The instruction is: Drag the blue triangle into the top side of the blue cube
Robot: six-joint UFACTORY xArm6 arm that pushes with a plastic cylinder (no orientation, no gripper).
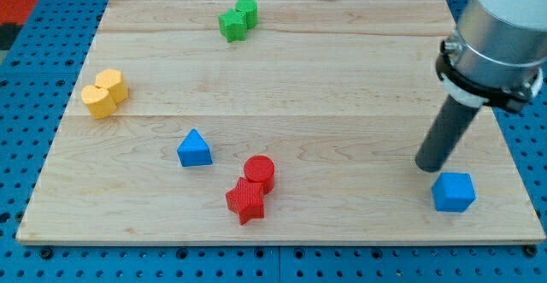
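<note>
The blue triangle (pixel 194 149) lies on the wooden board (pixel 282 86) left of centre, towards the view's bottom. The blue cube (pixel 453 191) sits near the board's bottom right corner. My tip (pixel 426 167) rests on the board just up and left of the blue cube, very close to it, and far to the right of the blue triangle.
A red cylinder (pixel 260 172) and a red star (pixel 246 200) sit together right of and below the triangle. Two yellow blocks (pixel 104 93) lie at the left edge. Two green blocks (pixel 237 19) lie near the top edge.
</note>
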